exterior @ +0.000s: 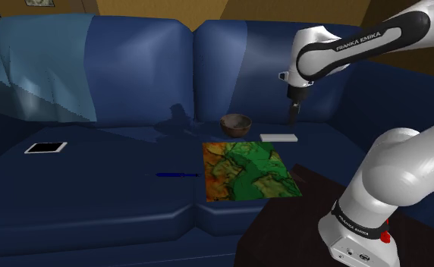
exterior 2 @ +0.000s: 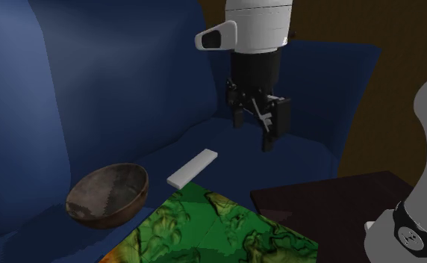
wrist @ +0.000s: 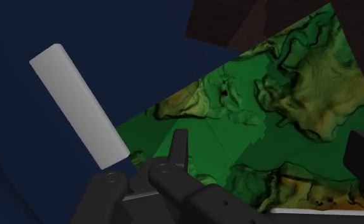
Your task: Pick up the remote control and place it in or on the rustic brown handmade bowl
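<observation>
Arm [exterior: 356, 42] arches over from the stand, claw [exterior 2: 253, 128] pointing straight down above the sofa [exterior: 132, 76] seat, jaws wide apart, gripping nothing. "FRANKA EMIKA" reads along the forearm. The remote [exterior 2: 192, 167], a plain white slab, lies flat on the seat beside the green map [exterior 2: 227, 231], near the brown bowl [exterior 2: 107, 194].
</observation>
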Action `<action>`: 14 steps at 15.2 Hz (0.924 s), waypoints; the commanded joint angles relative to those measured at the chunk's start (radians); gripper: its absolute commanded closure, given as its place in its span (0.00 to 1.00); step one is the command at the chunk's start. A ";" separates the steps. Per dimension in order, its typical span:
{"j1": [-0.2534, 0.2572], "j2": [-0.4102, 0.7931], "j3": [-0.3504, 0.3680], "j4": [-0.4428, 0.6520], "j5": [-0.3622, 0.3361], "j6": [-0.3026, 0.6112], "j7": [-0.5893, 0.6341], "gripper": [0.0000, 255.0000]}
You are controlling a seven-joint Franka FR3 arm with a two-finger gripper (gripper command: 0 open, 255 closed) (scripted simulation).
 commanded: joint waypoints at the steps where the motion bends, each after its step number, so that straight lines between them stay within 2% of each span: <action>1: -0.003 0.061 -0.055 0.002 -0.020 0.074 -0.069 0.00; 5: 0.014 0.213 -0.162 0.037 -0.016 0.214 -0.212 0.00; 8: 0.044 0.346 -0.242 0.081 0.033 0.315 -0.341 0.00; 11: 0.082 0.495 -0.312 0.138 0.144 0.404 -0.505 0.00; 14: 0.093 0.661 -0.340 0.211 0.326 0.469 -0.710 0.00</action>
